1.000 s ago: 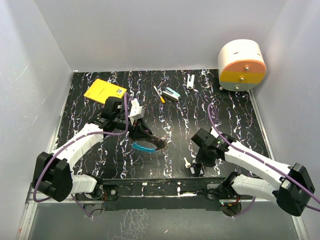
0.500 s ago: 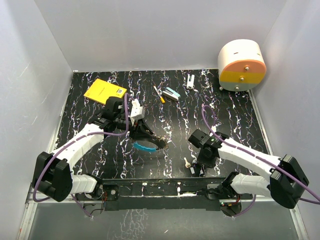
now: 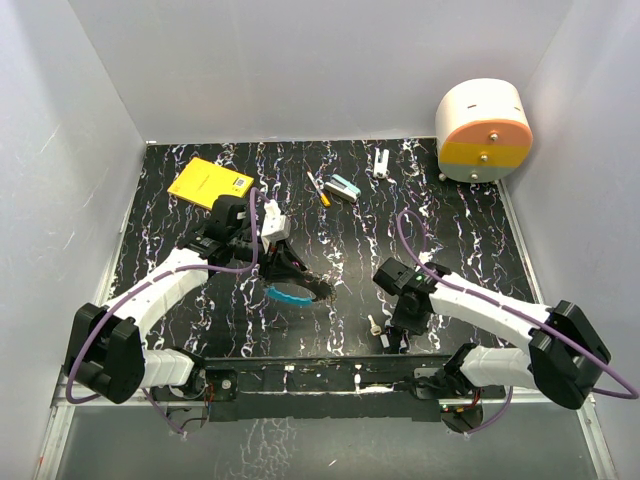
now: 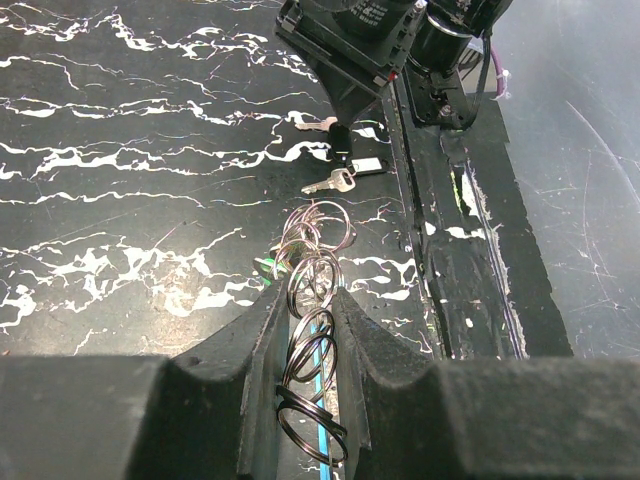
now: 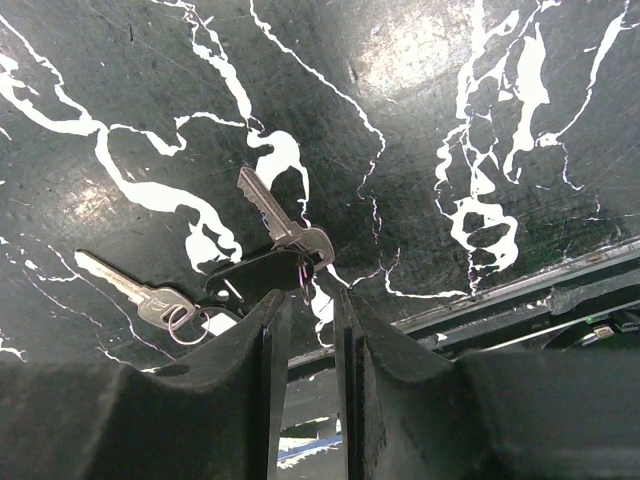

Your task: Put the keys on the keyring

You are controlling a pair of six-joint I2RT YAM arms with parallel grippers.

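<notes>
Keys are found lying flat on the black marbled table, close to its near edge and in front of the right arm. Two silver ones are seen from the right wrist, with small split rings at their heads and a black tag touching them. The right gripper is lowered over them, its jaws drawn to a narrow slit with the nearer key's small ring at their tips. Whether that ring is actually pinched cannot be told. The keyring is kept well apart to the left, clenched between the fingers of the left gripper, with its blue arc showing beside the grip. Several silvery loops are seen bunched at the pinch and reaching toward the keys. The ring is judged to be held out this way so that its free end is presented to the other arm. The step in hand is judged to be the picking up of a key.
</notes>
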